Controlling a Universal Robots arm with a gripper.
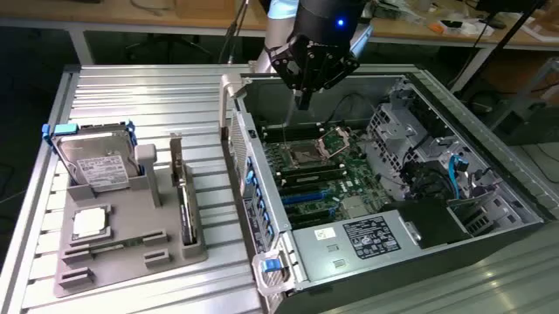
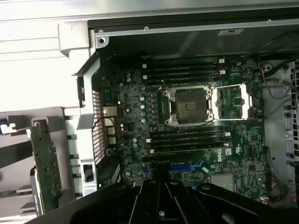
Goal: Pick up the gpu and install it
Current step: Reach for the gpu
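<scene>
Claw [image 1: 303, 99] pressed together, holding nothing, above the open case [image 1: 259, 196].
The gpu [image 1: 183, 206] stands on edge in the gray holder [image 1: 122, 261], well apart from the claw; its far face is hidden.

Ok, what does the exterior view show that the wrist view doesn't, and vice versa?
Exterior view: the square chip on the grey holder and the labelled power supply. Wrist view: a white sticker on the case wall. Both: the graphics card standing on edge in the holder, the processor socket, and the shut tool above the open case, holding nothing.
</scene>
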